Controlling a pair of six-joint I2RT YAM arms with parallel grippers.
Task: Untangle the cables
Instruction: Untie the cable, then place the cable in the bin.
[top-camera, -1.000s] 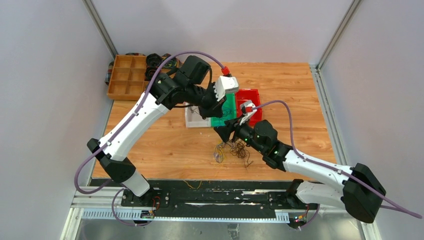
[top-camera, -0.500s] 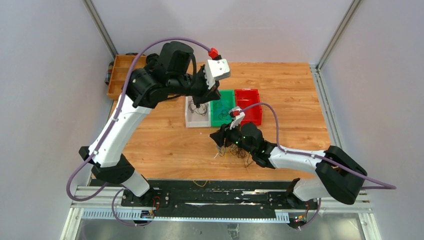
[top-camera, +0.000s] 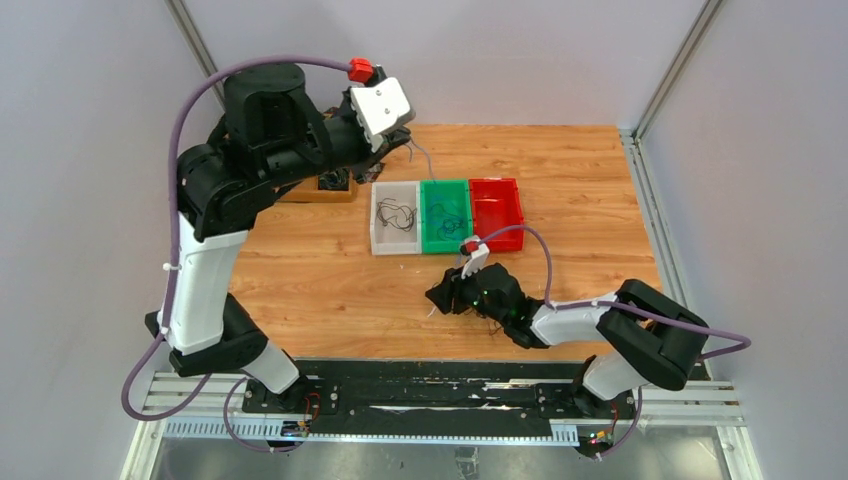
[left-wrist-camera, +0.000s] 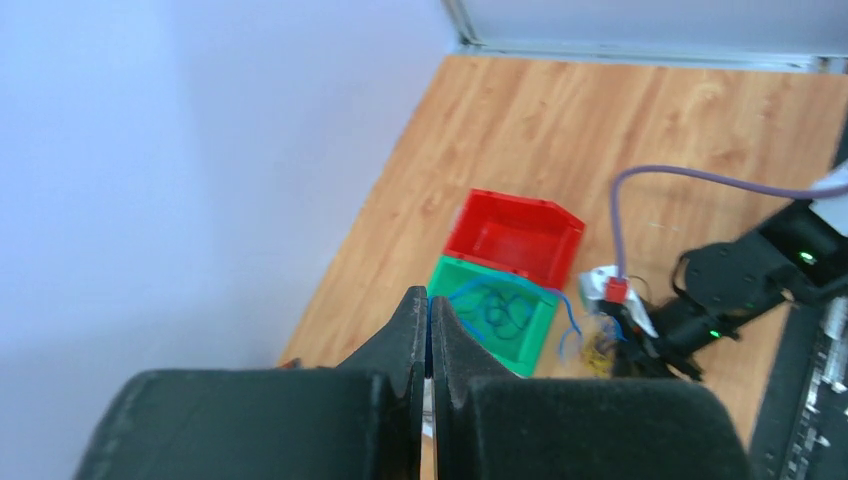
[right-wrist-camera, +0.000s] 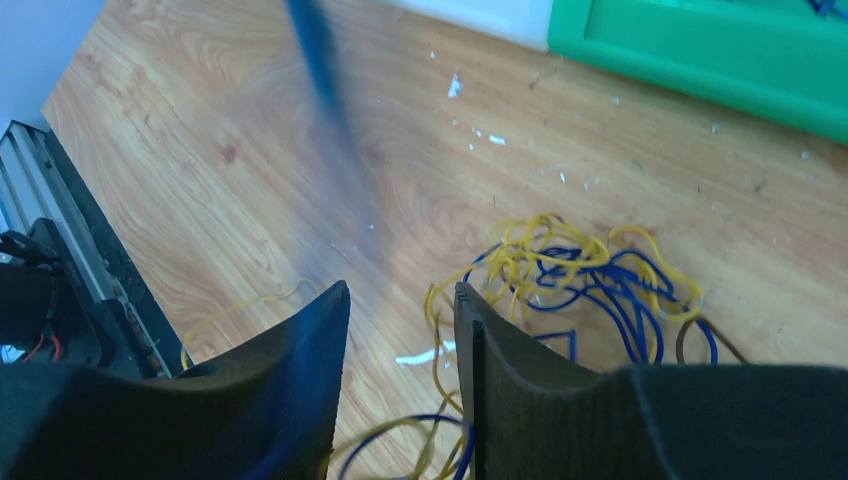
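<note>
Pinching hair-thin blue cable (right-wrist-camera: 316, 50): left gripper (left-wrist-camera: 430, 310) closed, raised at 11 o'clock. Right gripper (right-wrist-camera: 400, 330) part-open, gripping nothing, over yellow-blue wire tangle (right-wrist-camera: 570, 270) on wood-grain counter (right-wrist-camera: 250, 150).

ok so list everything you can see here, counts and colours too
table: one, wood-brown, under everything
bins: three in a row mid-table: white bin, green bin, red bin
dark cables: a few, in the white bin
blue cables: a few, in the green bin
cable heap: one tangle, yellow, blue and dark, on the table near the robot
blue strand: one, pinched by the left gripper, trailing down
organiser tray: one, orange-brown, far left, mostly hidden
left gripper: black, shut, up high
right gripper: black, open, low over the heap
</note>
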